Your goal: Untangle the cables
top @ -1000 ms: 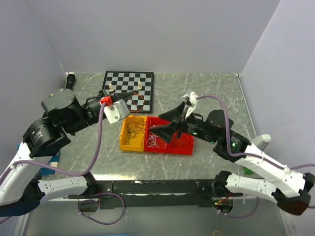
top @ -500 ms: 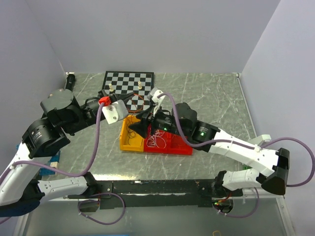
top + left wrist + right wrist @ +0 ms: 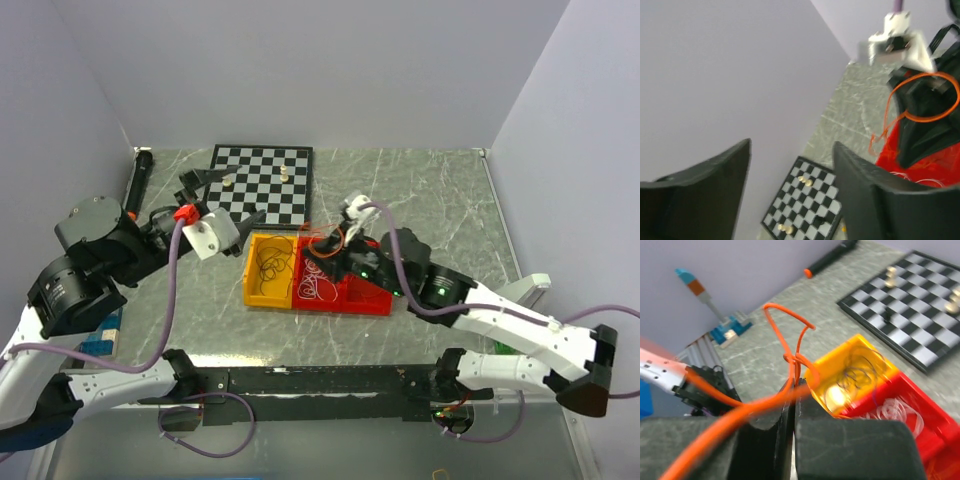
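From above, the right gripper (image 3: 325, 246) hangs over the far edge of the red plastic bin (image 3: 372, 297), clamped on a thin orange-red cable (image 3: 327, 234) whose loop stands just above the fingers. A thin black cable (image 3: 268, 265) lies coiled alone in the yellow plastic bin (image 3: 254, 291) just to the left, and thin white cables (image 3: 317, 287) lie heaped in the red one. The left gripper (image 3: 224, 197) is spread wide and grasps nothing, over the near edge of the black-and-white chessboard (image 3: 262, 178). I judge the sorting about half done: black is separated, orange is already out, and the white heap is left. The orange strand has come free of the white ones.

From the left wrist, the left gripper (image 3: 790, 167) shows both fingers well apart, with only wall and chessboard (image 3: 805, 206) between them. The orange-red cable (image 3: 926, 98) rings the right gripper's dark tip over the red bin (image 3: 897, 161); the picture is blurred, and its lower tail is hard to follow.

From the right wrist, the right gripper (image 3: 790, 402) pinches the orange-red cable (image 3: 790, 332), which carries a small twist above the fingers. A blurred stretch sweeps left out of frame, so its end is unseen. A dark wire sits in the yellow bin (image 3: 840, 356); no bluish cable can be told apart.
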{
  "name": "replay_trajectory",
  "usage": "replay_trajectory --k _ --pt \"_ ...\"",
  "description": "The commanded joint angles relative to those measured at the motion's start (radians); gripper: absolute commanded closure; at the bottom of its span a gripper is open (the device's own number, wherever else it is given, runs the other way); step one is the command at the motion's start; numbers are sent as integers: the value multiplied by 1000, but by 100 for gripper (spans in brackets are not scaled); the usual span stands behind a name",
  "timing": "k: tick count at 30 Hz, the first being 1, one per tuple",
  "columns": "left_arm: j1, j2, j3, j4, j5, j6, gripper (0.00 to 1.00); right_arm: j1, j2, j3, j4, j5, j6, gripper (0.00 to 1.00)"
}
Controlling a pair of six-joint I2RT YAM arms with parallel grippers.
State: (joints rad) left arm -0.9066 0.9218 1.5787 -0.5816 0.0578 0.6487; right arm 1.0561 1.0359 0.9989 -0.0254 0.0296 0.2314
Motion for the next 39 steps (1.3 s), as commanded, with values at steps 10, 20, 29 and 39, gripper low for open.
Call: replay_trajectory --k 10,20,29,39 --pt "144 114 43 -144 -191 -205 3 -209 -94 -227 -278 121 226 100" --pt "363 189 60 -230 -102 -326 3 -450 269 -112 -465 -11 310 99" --pt "422 201 -6 -193 -79 -391 3 -464 283 -72 -508 -66 310 29" --pt "500 296 18 -201 -7 -512 3 -464 75 -16 -620 -122 292 0"
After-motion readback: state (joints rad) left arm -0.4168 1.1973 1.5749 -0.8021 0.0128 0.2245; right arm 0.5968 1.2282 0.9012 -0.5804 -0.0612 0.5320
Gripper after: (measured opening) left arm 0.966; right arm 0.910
